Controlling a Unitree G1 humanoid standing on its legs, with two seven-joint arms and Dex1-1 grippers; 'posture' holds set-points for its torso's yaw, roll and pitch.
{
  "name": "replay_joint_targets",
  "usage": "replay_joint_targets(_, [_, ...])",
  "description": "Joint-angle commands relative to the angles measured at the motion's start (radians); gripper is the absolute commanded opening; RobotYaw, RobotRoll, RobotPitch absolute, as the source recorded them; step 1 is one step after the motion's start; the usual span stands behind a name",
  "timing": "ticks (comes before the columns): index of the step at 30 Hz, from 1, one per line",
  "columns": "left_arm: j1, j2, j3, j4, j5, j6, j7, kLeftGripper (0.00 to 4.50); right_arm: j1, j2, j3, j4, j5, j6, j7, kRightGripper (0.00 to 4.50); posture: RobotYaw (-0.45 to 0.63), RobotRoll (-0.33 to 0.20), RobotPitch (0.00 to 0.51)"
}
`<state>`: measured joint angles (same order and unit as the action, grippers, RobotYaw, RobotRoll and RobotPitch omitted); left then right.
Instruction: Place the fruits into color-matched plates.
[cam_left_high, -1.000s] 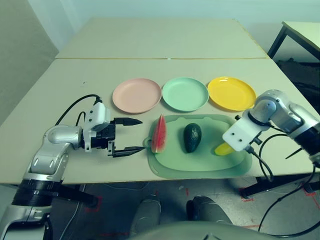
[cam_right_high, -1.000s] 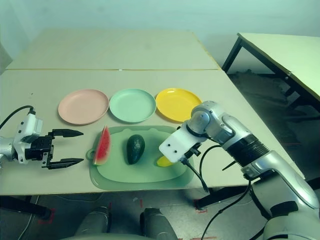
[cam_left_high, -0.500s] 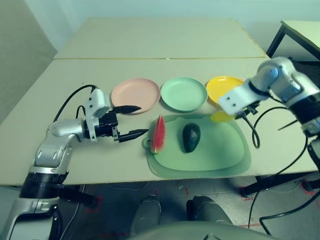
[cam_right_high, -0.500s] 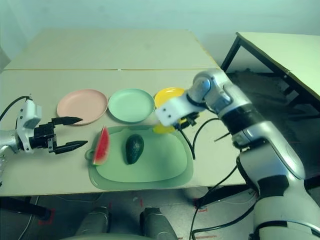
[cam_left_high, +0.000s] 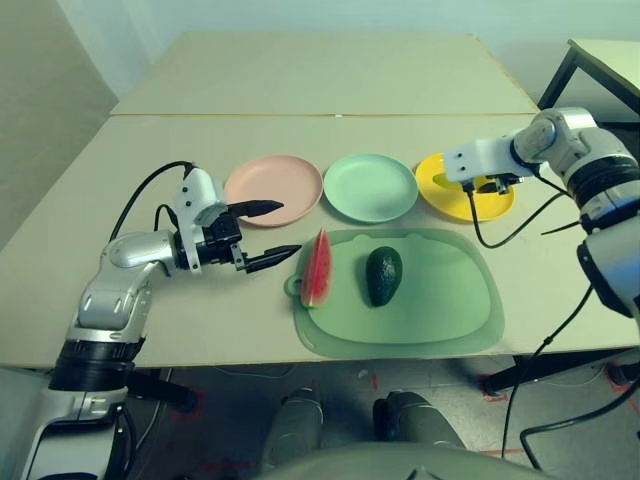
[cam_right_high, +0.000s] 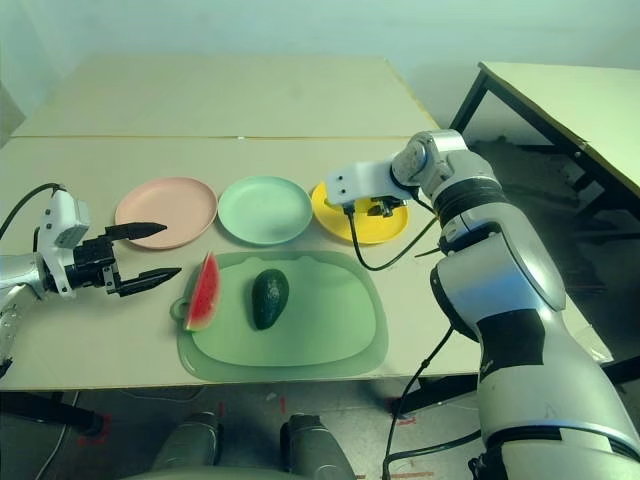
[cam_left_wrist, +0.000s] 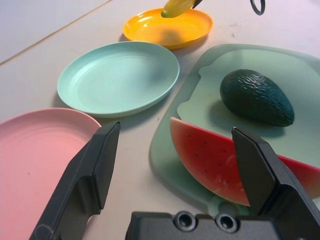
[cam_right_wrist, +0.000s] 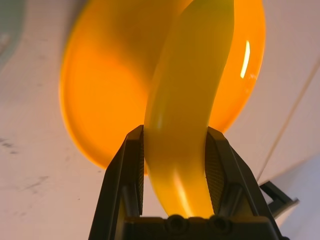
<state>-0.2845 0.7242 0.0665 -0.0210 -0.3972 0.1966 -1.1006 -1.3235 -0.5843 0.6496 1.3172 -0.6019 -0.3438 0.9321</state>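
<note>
My right gripper (cam_right_wrist: 174, 134) is shut on the yellow banana (cam_right_wrist: 187, 115) and holds it just above the yellow plate (cam_left_high: 452, 202) at the back right. The red watermelon wedge (cam_left_high: 317, 268) stands on its rind at the left end of the pale green cutting mat (cam_left_high: 440, 310). Beside the wedge, near the mat's middle, lies the dark green avocado (cam_left_high: 384, 275). My left gripper (cam_left_high: 289, 228) is open, pointing at the wedge from the left and a little short of it. Behind the mat sit the pink plate (cam_left_high: 273, 188) and the mint green plate (cam_left_high: 370, 187), both bare.
A black cable loops from my right wrist over the table by the yellow plate. A seam runs across the table behind the plates. A second table stands at the far right.
My right arm has lifted the banana off the mat and carried it back over the yellow plate. My left gripper, still open, has moved back toward the pink plate and a little up.
</note>
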Motion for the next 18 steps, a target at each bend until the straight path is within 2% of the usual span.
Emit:
replay_joint_targets(1, [-0.013, -0.002, -0.019, -0.003, 0.019, -0.011, -0.002, 4.50, 0.014, 0.029, -0.030, 0.021, -0.003, 0.026, -0.049, 1.70, 0.10, 0.000, 0.045])
replay_joint_targets(9, [-0.040, -0.016, -0.008, -0.042, 0.003, -0.010, 0.022, 4.50, 0.061, 0.034, -0.033, 0.041, -0.024, 0.063, -0.111, 1.70, 0.10, 0.000, 0.047])
replay_joint_targets(17, [-0.020, -0.005, -0.005, -0.051, 0.004, -0.008, 0.023, 4.50, 0.096, 0.043, -0.054, 0.050, -0.027, 0.096, -0.182, 1.70, 0.11, 0.000, 0.052])
replay_joint_targets(18, [-0.018, -0.005, -0.004, -0.052, 0.004, -0.010, 0.023, 4.50, 0.100, 0.041, -0.055, 0.050, -0.031, 0.097, -0.187, 2.05, 0.11, 0.000, 0.051])
